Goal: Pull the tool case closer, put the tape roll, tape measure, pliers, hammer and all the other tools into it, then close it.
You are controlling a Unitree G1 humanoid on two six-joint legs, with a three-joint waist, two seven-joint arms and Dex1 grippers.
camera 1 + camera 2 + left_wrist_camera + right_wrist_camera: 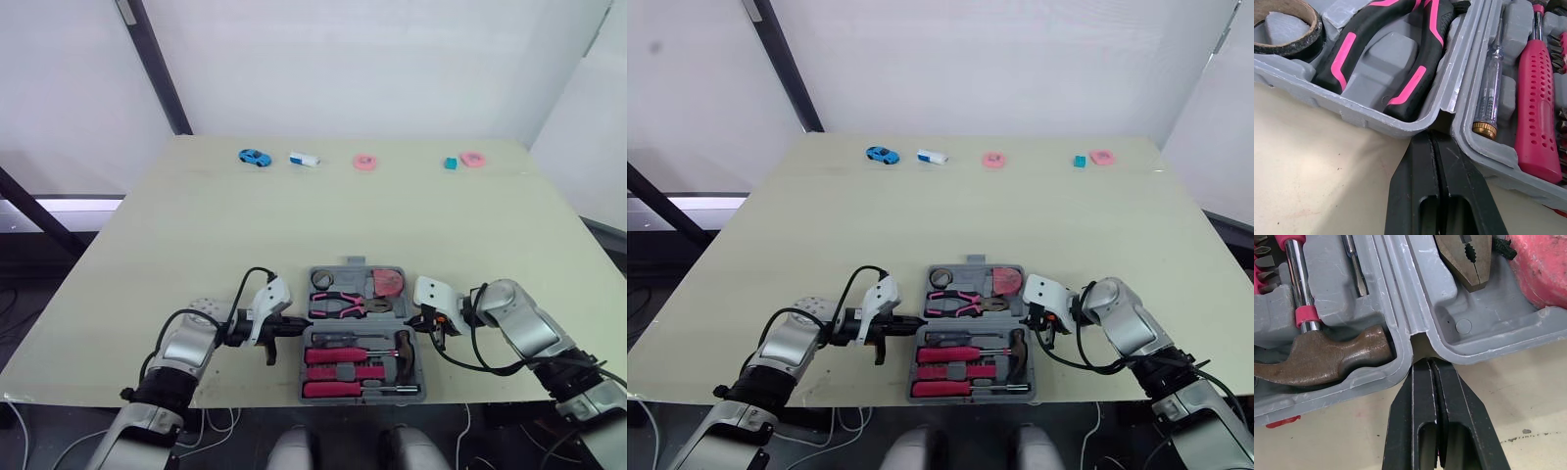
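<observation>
The grey tool case point(361, 338) lies open near the table's front edge. Its far half holds the tape roll point(323, 279), pink-handled pliers point(343, 305) and the pink tape measure point(389, 281). Its near half holds the hammer point(403, 350), a pink-handled driver and a clear-handled screwdriver. My left gripper point(291, 327) is shut, its tips pressed into the hinge notch on the case's left side point(1436, 128). My right gripper point(419, 320) is shut too, its tips at the hinge notch on the right side point(1421, 356), between the hammer head point(1327, 357) and the plier jaws point(1469, 259).
Along the table's far edge lie a blue toy car point(254, 157), a white and blue block point(304, 159), two pink rings point(365, 163) point(473, 159) and a small teal cube point(451, 164). The wide middle of the table lies between them and the case.
</observation>
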